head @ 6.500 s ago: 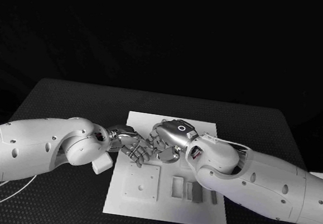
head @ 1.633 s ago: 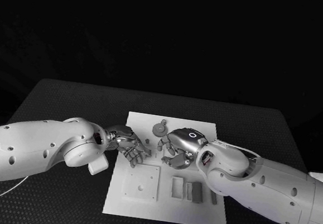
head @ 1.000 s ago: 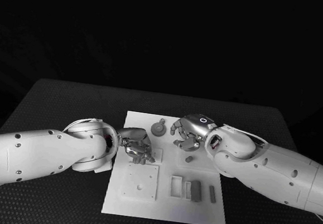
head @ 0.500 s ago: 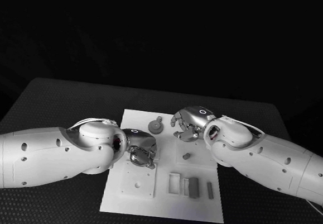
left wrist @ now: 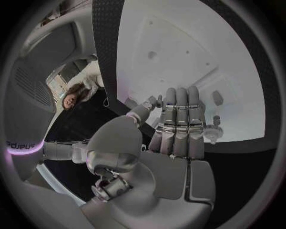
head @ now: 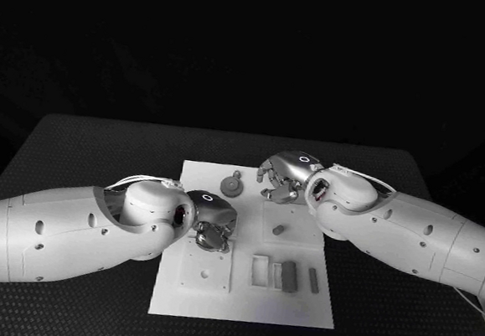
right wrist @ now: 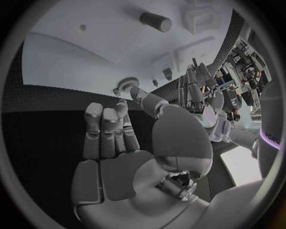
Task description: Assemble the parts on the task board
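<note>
Black table [head: 86, 154] and dark room all round, white task board [head: 243, 299] sitting in the middle of it; I'm running both arms in over the board right now; my left hand [head: 210, 221] is hovering low over the board's left side, just beyond the square white plate with holes [head: 207, 266], and from the left wrist cam its fingers [left wrist: 181, 114] are lying straight and side by side with a small thin part pinched between thumb and fingertip, so I'm not calling it empty; my guess is it's parked there to steady or pick at whatever's under it, but I can't tell what else it's touching, if anything; my right hand [head: 285, 176] is up at the far end of the board, fingers loosely curled downward, and I'm not seeing anything pinched in it; the round grey gear-like part [head: 231, 187] is lying on the board between the two hands, the small grey peg [head: 279, 230] is lying loose further in, and the grey bars [head: 290, 276] are sitting beside the white slotted block near the front edge; compared with the oldest frame, where both hands were bunched together over the middle hiding the gear, they're now apart and the gear and peg are both in plain sight; the camera has also shifted, so I'm not reading the board as moved.
</note>
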